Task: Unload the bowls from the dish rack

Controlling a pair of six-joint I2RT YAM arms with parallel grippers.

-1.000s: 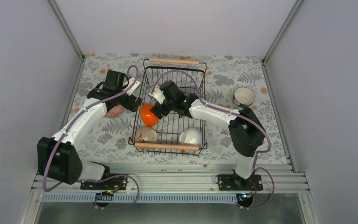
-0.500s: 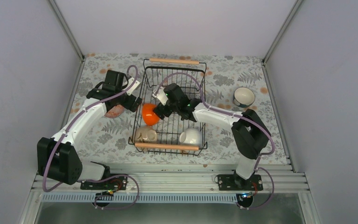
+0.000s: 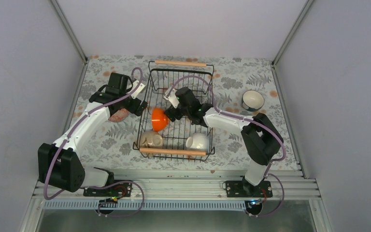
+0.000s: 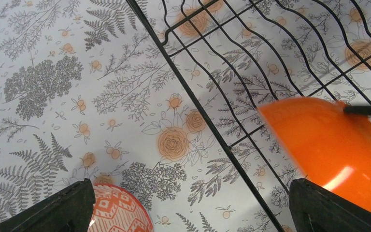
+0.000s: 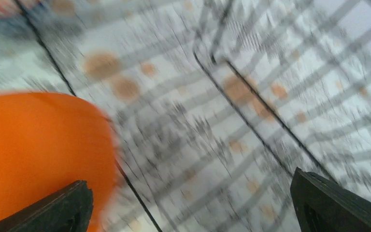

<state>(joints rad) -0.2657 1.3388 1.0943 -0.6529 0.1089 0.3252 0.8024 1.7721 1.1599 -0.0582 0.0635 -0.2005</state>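
Note:
The black wire dish rack (image 3: 207, 87) with wooden handles stands mid-table. In it an orange bowl (image 3: 159, 119) lies tilted at the left side, a beige bowl (image 3: 151, 139) sits front left and a white bowl (image 3: 197, 141) front right. My right gripper (image 3: 171, 114) is open just right of the orange bowl (image 5: 38, 150), which lies by its left finger; that view is blurred. My left gripper (image 3: 137, 105) is open and empty over the table beside the rack's left wall (image 4: 198, 104). A red-and-white patterned bowl (image 4: 118, 212) sits by its left finger. The orange bowl also shows there (image 4: 333, 145).
A teal bowl with a white interior (image 3: 252, 100) stands on the table right of the rack. The patterned bowl (image 3: 120, 115) lies left of the rack. Grey walls close in the floral tablecloth (image 3: 104, 140) on three sides.
My right gripper has moved right and slightly back inside the rack. The orange bowl has tipped from dome-up onto its side. The left arm has not moved.

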